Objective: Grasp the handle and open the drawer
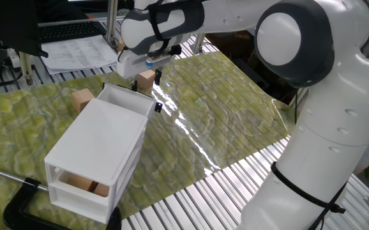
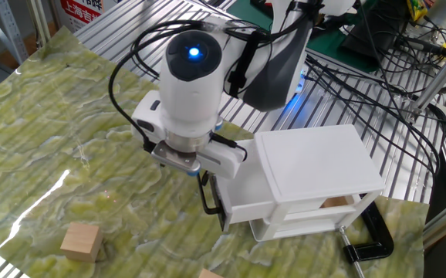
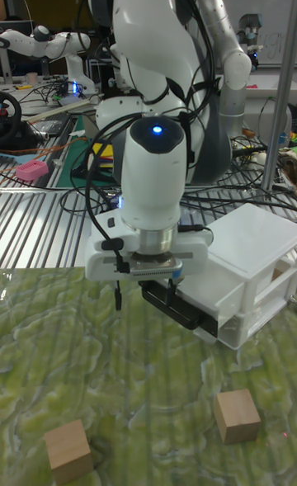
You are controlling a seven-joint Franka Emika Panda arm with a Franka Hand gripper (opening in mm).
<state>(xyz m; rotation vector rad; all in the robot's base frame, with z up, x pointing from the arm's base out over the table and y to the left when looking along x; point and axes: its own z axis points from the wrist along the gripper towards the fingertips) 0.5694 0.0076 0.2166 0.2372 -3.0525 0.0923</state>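
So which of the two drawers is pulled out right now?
The upper drawer: its front juts out past the cabinet toward the gripper, while the lower one sits flush.
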